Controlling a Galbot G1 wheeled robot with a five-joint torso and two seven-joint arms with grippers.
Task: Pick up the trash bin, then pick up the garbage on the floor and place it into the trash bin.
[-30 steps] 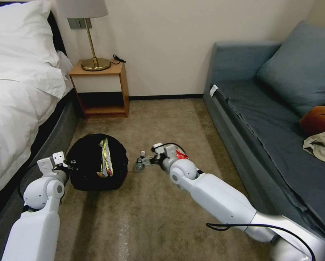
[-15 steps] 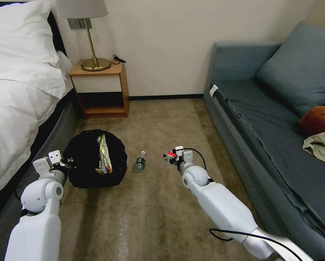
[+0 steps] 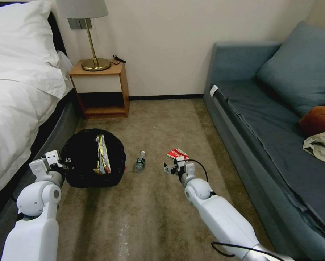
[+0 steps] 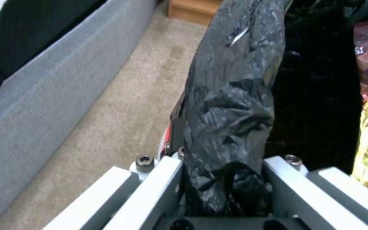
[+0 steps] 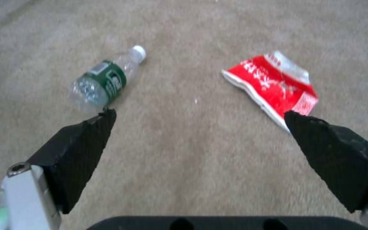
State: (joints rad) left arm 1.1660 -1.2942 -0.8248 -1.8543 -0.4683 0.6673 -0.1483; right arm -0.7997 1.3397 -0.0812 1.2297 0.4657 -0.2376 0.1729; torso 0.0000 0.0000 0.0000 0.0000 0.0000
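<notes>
On the carpet between bed and sofa, the left end effector (image 4: 224,179) grips the black-bagged rim of the trash bin (image 3: 93,158), which holds a yellow-green snack wrapper (image 3: 103,154). To its right lie the small clear bottle (image 3: 140,161) and the red-and-white packet (image 3: 177,154). Just short of them, the right end effector (image 5: 201,123) hovers low, fingers spread wide, holding nothing.

White characters run along the red-and-white packet (image 5: 278,86) on the carpet, too blurred to read. The green label (image 5: 107,78) on the small clear bottle (image 5: 103,81) carries print, illegible too. Nothing else readable.
</notes>
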